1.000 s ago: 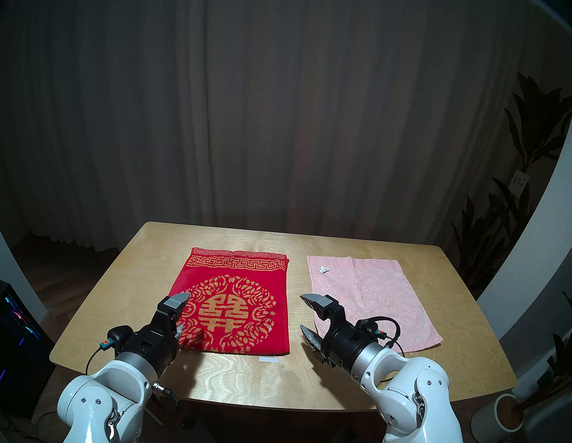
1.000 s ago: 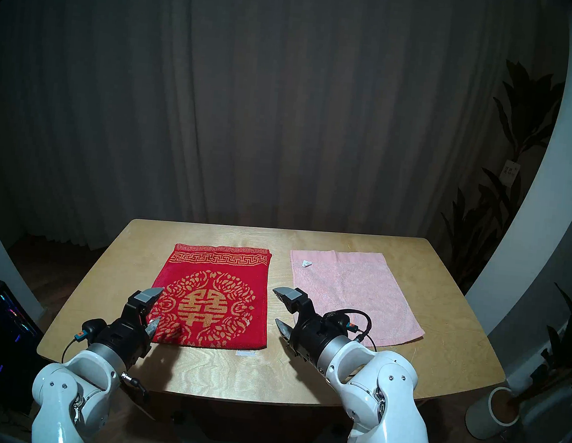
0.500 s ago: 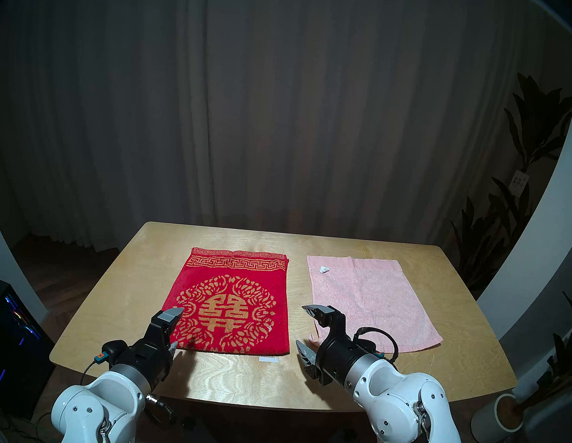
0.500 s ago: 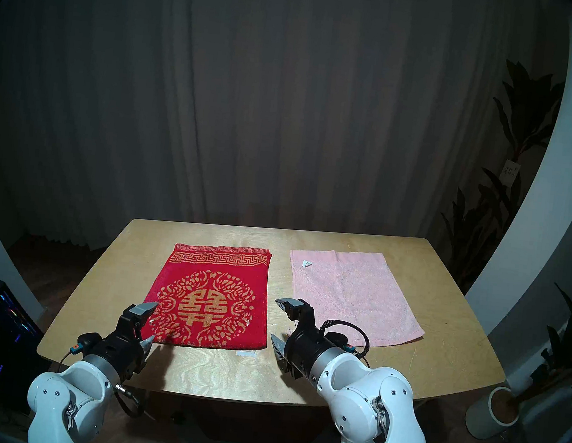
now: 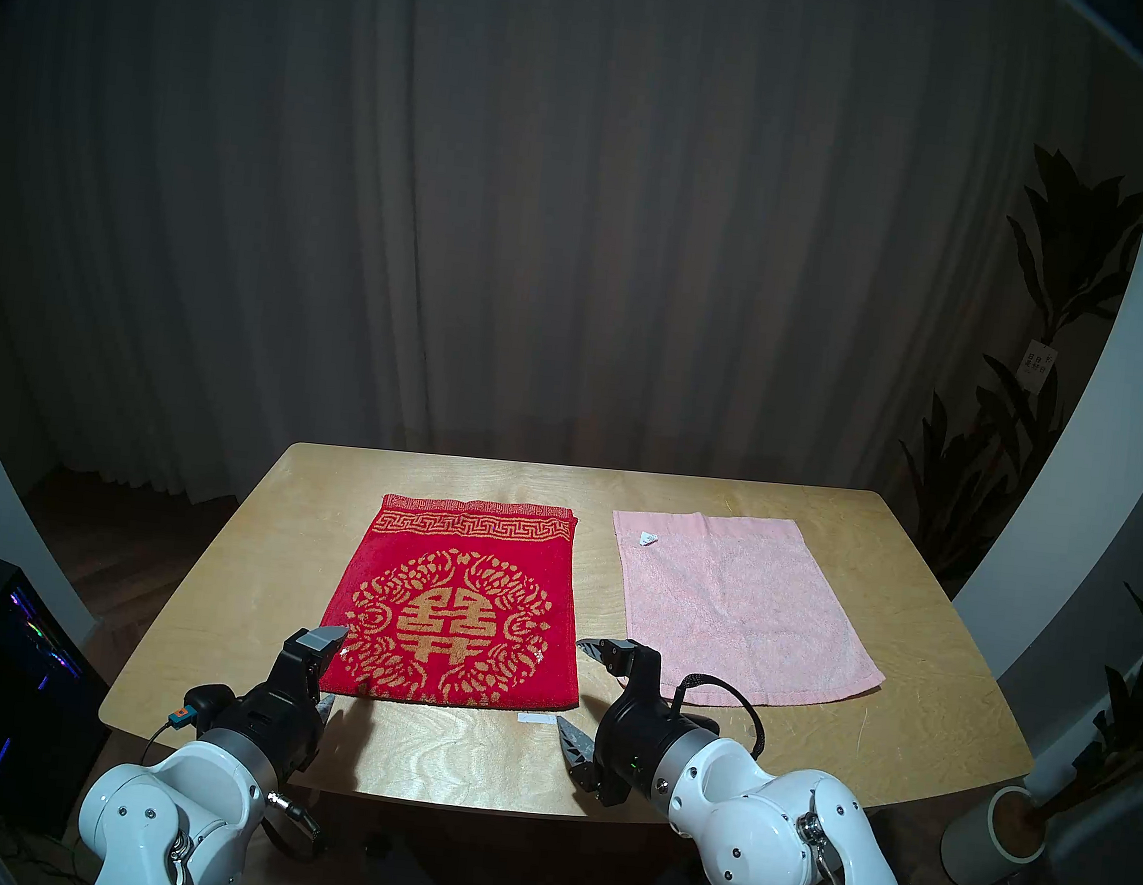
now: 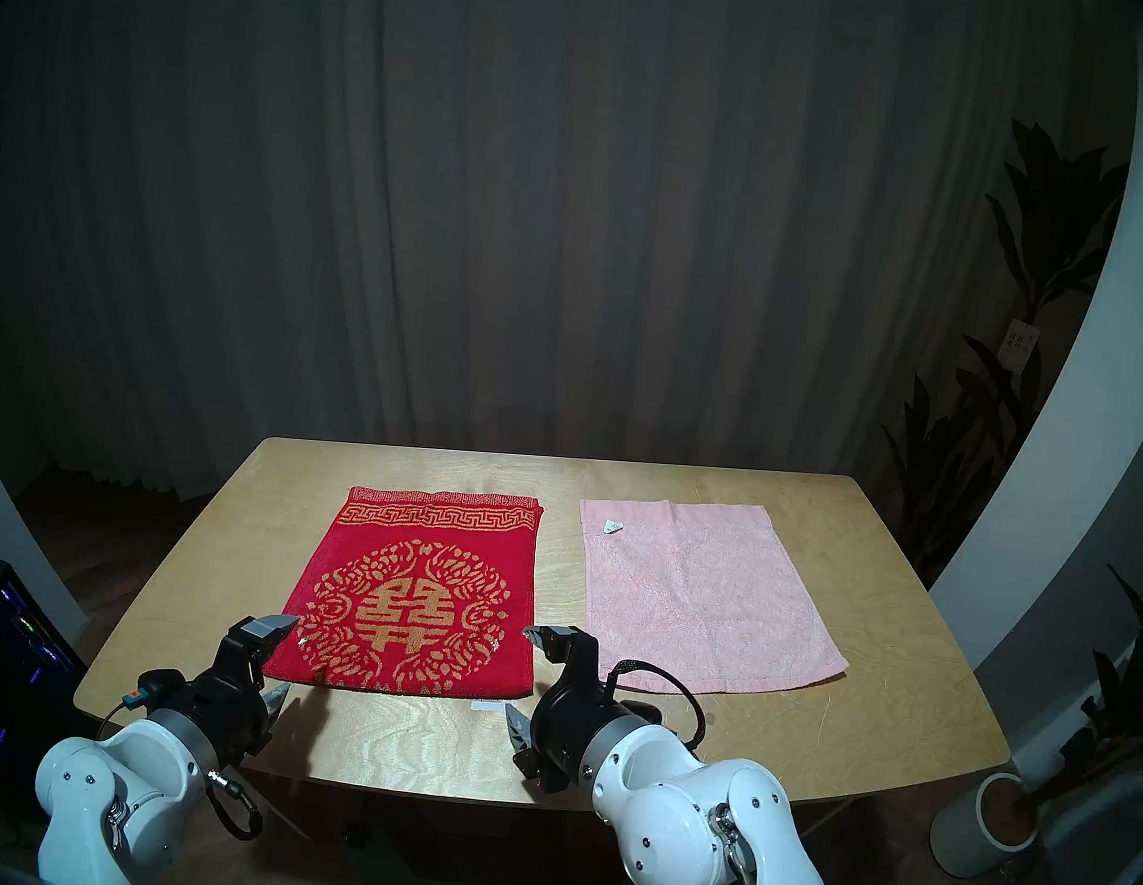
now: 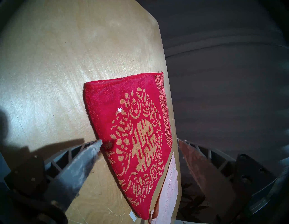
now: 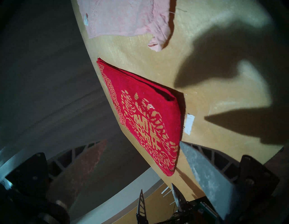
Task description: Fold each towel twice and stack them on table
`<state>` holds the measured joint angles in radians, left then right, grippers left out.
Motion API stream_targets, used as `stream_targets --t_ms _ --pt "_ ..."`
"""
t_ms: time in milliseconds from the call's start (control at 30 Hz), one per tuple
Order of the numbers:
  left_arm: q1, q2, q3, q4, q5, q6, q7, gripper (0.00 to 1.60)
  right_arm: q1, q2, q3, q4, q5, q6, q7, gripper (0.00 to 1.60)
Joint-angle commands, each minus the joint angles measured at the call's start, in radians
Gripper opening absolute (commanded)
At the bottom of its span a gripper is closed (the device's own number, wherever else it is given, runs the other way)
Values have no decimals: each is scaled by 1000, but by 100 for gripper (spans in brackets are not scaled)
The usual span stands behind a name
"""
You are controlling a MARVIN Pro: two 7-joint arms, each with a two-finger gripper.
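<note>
While both arms hang low over the near edge of the table (image 5: 246,609), each gripper is spread wide and empty. Left gripper (image 5: 329,671) sits at the near left corner of the red towel (image 5: 463,602), lower finger tip hovering near the hem, upper finger above the cloth; likely lining up to pinch that corner. Right gripper (image 5: 578,693) hovers over bare wood between the two towels, near the red towel's near right corner, lower finger close to a small white label (image 5: 537,720) stuck on the tabletop.

Red towel lies flat, left of centre, already doubled: the right wrist view shows stacked layers along its edge. One fold done, I judge; second fold pending.

Pink towel (image 5: 741,608) lies flat to the right, well apart from the red one, its near left corner rumpled. Cannot tell how many layers it has.

Against a second ago: both grippers have drawn back toward the near edge and dropped lower. The right one has left the pink towel and shifted left. Neither towel has moved.

Far side: dark curtain (image 5: 576,223), plant (image 5: 1055,304) at right.
</note>
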<state>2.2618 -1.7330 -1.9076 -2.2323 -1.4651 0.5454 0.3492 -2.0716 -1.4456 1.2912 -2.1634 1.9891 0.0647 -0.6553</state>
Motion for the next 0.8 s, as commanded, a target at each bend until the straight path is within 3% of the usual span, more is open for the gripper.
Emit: stream_targets --t_ms 0,300,767 --pt "-61 41 -7 37 -23 31 -5 160 33 70 -67 -11 1 -106 70 160" --pt "-109 89 -39 107 -46 80 24 160 123 144 -181 67 9 -265 128 160" --pt "-129 136 -76 162 -102 155 80 160 280 207 -359 206 35 -439 225 160"
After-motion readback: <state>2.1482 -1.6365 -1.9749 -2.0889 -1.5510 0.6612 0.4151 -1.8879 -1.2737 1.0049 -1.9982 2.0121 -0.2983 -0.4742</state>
